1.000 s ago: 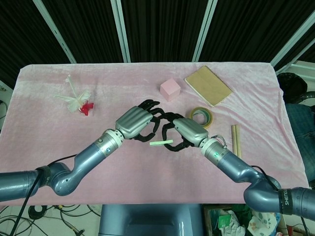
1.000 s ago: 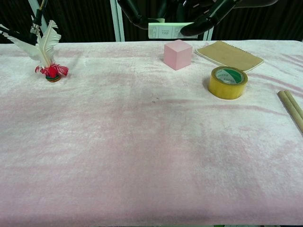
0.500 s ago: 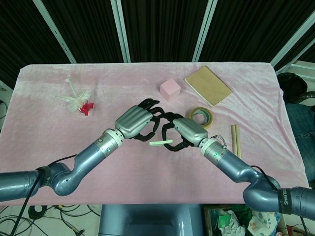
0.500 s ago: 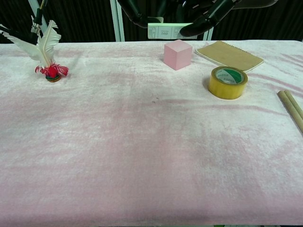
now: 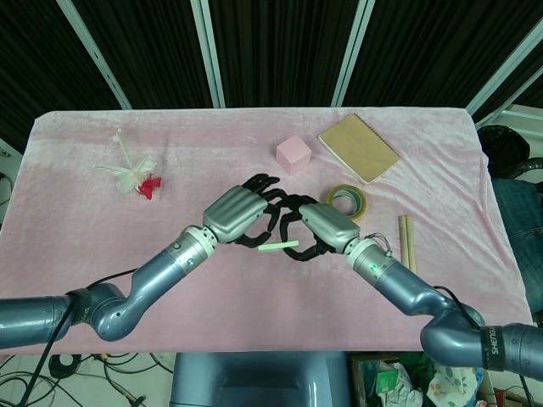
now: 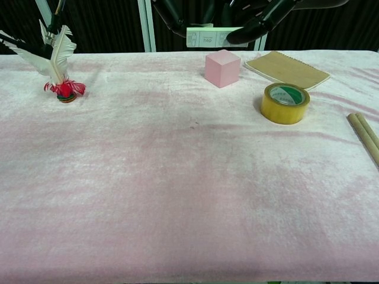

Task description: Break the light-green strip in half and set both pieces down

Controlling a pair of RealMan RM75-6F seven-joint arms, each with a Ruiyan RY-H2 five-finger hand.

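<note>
Black curtain w/ white poles (image 5: 206, 51) behind; pink cloth (image 5: 254, 288) on table; cables on floor.

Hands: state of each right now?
Left hand: holding one end of the light-green strip.
Right hand: holding the strip's other end.

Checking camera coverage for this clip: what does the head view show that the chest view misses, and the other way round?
Only the head view shows both arms and the backs of the left hand and right hand, whole.

Only the chest view shows the printing on the light-green strip, from the front.

Both show the strip held off the table between the two hands, plus the pink cube, notebook, tape roll, wooden sticks and feather shuttlecock.
</note>
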